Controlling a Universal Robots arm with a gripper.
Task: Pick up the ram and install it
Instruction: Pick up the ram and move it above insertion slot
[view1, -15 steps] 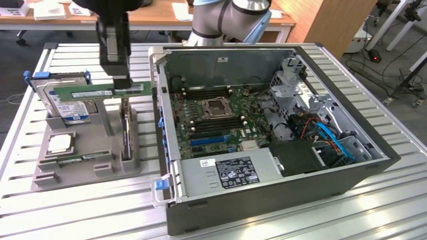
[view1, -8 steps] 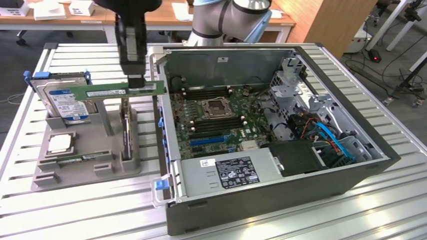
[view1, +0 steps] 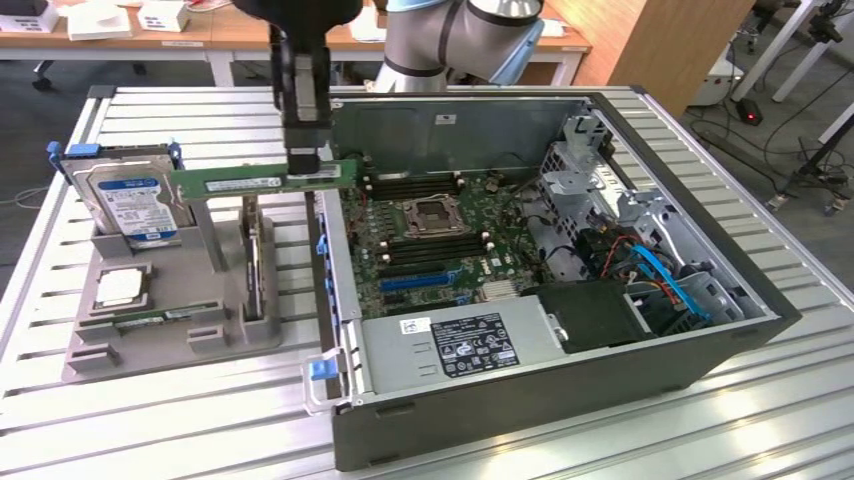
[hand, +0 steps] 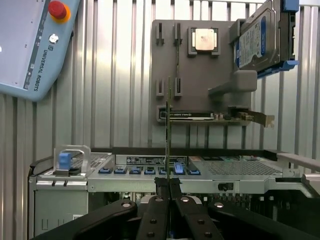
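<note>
While the slatted metal table (view1: 160, 420) takes up most of the ext. view, the open PC case (view1: 534, 420) lies on its side on it, toward that view's right, lid off, insides facing up. Robot arm (view1: 461, 35) rises behind the case & reaches over the case edge on the ext. view's left. Just beside the case on that same side sits a grey holder (view1: 160, 345) w/ slots & pockets.

Inside the case: green mobo (view1: 400, 250) w/ a square CPU socket (view1: 434, 213) & long slots on either side of it. PSU (view1: 461, 345) w/ black-&-white label is at the near end. Drive cage (view1: 601, 190) is at the ext. view's right. In the wrist view a pale teach pendant (hand: 35, 45) w/ red button lies on the table beyond the case.

HDD (view1: 127, 200) w/ blue label stands tilted at the holder's far end.

Gripper (view1: 307, 165) hangs over the gap btwn holder & case, fingers pointing down, pinched tight on the ram (view1: 247, 182). Ram is in the air, clear of the holder, long side level, standing on edge, gripped nearer its end on the ext. view's right. White label faces the ext. camera. Not seated in any mobo slot.

Square CPU chip (view1: 120, 287) lies flat in a holder pocket. A second green stick (view1: 160, 318) lies low in the holder near its front.
</note>
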